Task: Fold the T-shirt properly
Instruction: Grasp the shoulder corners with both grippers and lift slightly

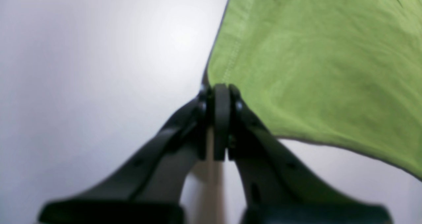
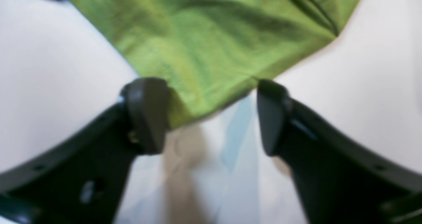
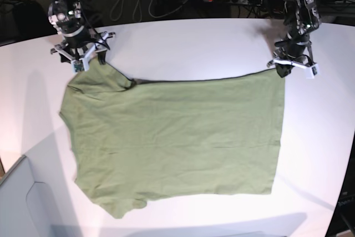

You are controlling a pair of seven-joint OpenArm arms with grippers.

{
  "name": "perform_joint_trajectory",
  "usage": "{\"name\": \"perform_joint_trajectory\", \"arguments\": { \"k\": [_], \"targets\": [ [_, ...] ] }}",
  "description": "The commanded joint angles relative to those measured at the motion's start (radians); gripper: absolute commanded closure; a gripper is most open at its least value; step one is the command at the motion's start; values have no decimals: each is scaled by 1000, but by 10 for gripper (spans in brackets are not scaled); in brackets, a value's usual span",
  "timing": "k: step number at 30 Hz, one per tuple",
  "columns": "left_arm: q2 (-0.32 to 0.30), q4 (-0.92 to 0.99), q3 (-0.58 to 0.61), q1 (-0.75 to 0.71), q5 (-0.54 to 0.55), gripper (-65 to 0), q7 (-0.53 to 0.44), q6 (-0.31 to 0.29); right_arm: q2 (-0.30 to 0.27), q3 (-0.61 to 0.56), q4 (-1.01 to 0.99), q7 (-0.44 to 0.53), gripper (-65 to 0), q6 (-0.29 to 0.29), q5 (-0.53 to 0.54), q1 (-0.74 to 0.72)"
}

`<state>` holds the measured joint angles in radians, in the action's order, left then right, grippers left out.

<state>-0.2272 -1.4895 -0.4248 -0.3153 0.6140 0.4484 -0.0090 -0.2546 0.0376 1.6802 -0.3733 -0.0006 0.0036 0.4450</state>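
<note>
One olive-green cotton T-shirt flat on white desk; left gripper pinching hem corner, right gripper spread around sleeve edge.

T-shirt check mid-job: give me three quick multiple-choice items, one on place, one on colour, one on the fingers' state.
1. Where does the left gripper meet the T-shirt?
A. at a corner of the hem
B. at the neckline
C. mid-chest

2. What colour is the T-shirt?
A. blue
B. olive green
C. red

3. How do the right gripper's fingers stand?
A. pressed together
B. apart, with the cloth's edge between them
C. out of view

Answers:
1 A, the left wrist view shows closed fingers at a stitched corner.
2 B, green in all views.
3 B, the right wrist view shows a wide gap around the edge.
</note>
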Motion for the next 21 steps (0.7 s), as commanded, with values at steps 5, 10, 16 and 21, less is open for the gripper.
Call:
{"name": "perform_joint_trajectory", "arguments": {
  "k": [5, 10, 16, 21],
  "targets": [
    [-5, -6, -3, -6, -10, 0, 20, 7, -9, 9, 5, -22, -55, 9, -14, 16],
    [-5, -6, 1, -8, -10, 0, 20, 7, -13, 9, 16, -22, -3, 9, -14, 41],
    [-5, -7, -6, -12, -6, 0, 25, 7, -15, 11, 93, -17, -1, 9, -15, 81],
    [-5, -78, -7, -71, -4, 0, 25, 7, -15, 48, 168, -17, -1, 9, -15, 122]
  ]
}}
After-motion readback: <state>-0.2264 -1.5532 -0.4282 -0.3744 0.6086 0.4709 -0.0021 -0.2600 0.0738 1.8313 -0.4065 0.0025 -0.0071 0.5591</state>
